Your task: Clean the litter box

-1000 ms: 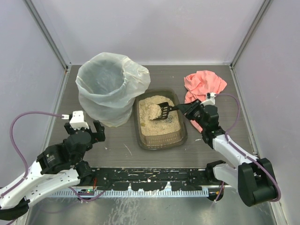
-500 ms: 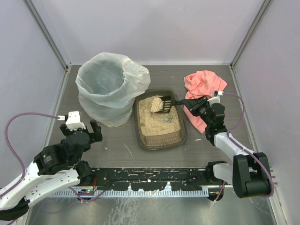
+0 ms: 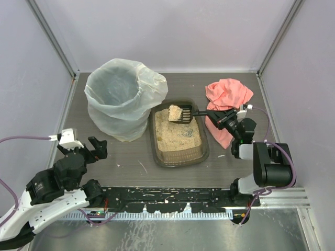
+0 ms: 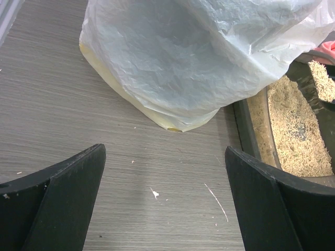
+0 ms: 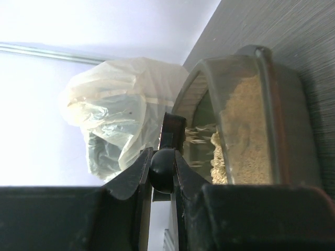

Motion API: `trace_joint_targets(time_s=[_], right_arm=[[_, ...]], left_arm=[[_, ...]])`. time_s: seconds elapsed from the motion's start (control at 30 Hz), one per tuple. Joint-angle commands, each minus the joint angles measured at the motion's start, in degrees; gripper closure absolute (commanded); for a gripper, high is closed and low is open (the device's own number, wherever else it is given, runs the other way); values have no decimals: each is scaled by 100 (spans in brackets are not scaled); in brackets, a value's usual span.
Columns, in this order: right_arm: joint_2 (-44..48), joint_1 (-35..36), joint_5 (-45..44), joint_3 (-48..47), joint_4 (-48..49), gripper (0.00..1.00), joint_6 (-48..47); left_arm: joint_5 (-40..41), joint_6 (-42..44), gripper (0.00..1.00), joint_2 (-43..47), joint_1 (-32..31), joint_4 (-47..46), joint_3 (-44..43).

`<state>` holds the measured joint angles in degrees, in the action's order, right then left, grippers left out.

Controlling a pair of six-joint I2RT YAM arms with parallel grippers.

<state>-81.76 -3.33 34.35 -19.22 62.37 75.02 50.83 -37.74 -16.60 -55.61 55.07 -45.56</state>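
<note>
The litter box [image 3: 203, 152], a shallow dark translucent tray of tan litter, sits mid-table; it also shows in the left wrist view [image 4: 252, 137] and the right wrist view [image 5: 293, 130]. My right gripper [image 3: 215, 115] is shut on the handle of the black slotted scoop [image 3: 184, 116]. The scoop is lifted over the box's far end with a heap of litter in it. In the right wrist view the scoop handle [image 5: 162, 170] is pinched between my fingers. My left gripper [image 3: 97, 147] is open and empty, high over the table left of the box.
A tall bin lined with a translucent white bag [image 3: 121, 99] stands just left of the box, touching its far left corner. A pink cloth [image 3: 226, 94] lies at the back right. Small white specks [image 4: 154, 193] dot the table. Walls close in on three sides.
My right gripper has lifted the loaded scoop out of the litter and drawn it toward the far end of the box. My left arm has moved slightly up and to the left.
</note>
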Motion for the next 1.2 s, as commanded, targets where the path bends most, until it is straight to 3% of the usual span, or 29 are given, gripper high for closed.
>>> trace_joint_targets(time_s=[0.0, 0.37, 0.5, 0.63, 0.73, 0.83, 0.93, 1.03, 1.17], right_arm=[[-343, -8, 501, 40, 1840, 99, 898], [-525, 318, 351, -265, 1263, 99, 506], [-439, 166, 53, -82, 1158, 99, 559], [-545, 443, 243, -233, 1158, 99, 476], [-416, 134, -138, 63, 1065, 99, 646], [-516, 464, 234, -321, 888, 99, 336], [-339, 75, -147, -25, 935, 99, 582], [-374, 403, 226, -409, 552, 100, 147], [-279, -31, -210, 50, 985, 99, 546]], left_arm=[[102, 68, 2, 27, -13, -203, -70], [-48, 139, 2, -689, -13, -47, -324], [-53, 135, 2, -721, -19, -83, -275], [92, -14, 2, -663, -11, 41, -194], [125, -61, 2, -620, -11, 37, -124], [197, -99, 2, -641, -11, 25, -21], [193, -64, 2, -745, -11, -23, -14], [175, -16, 2, -892, -14, -79, 7], [116, 151, 2, -1126, -12, -259, -11]])
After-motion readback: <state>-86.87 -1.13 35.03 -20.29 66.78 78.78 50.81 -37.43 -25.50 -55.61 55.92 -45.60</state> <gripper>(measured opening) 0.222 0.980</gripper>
